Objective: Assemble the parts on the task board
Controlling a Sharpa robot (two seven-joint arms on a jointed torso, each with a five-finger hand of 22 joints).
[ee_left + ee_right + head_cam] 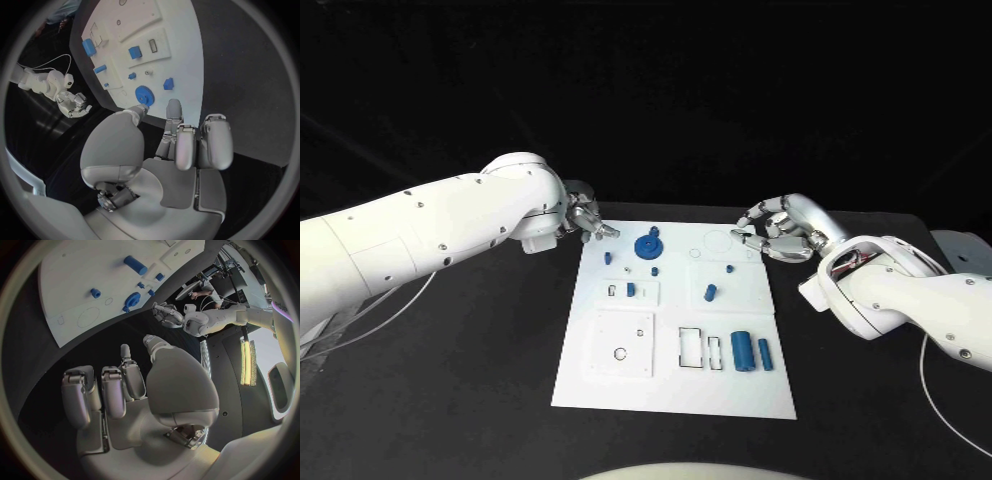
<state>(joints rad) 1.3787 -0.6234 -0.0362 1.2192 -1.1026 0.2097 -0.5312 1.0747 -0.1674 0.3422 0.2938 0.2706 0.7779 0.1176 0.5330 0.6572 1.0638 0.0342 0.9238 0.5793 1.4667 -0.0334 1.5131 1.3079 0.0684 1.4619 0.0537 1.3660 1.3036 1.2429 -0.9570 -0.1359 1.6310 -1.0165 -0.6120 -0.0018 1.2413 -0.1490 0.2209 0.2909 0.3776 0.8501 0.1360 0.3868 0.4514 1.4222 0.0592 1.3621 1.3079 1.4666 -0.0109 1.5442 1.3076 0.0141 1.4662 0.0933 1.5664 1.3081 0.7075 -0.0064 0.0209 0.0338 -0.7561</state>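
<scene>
My left hand [581,222] holds nothing. Its fingers [187,145] lie side by side and slightly curled, the thumb apart from them, and they hang just past the board's upper-left corner in the head view. In the left wrist view the thumb tip sits close to the blue gear [143,93]; I cannot tell whether it touches.

My right hand [783,232] is also empty, with its fingers [115,390] loosely curled and spread. It sits just off the board's upper-right corner in the head view, over the black table [473,380].

The white board [675,385] lies in the middle of the frame, long side running away from me. The gear [648,244] is near its upper edge, left of centre. A small blue peg [607,257] is to the gear's lower left, and another small blue piece [728,268] is on the right side. A blue block [630,289] stands in a recess mid-left, and an oval blue piece [711,293] lies tilted to its right. In the lower right part, a large blue cylinder [741,351] lies beside a thinner one [764,351], next to two empty rectangular slots [689,347].
</scene>
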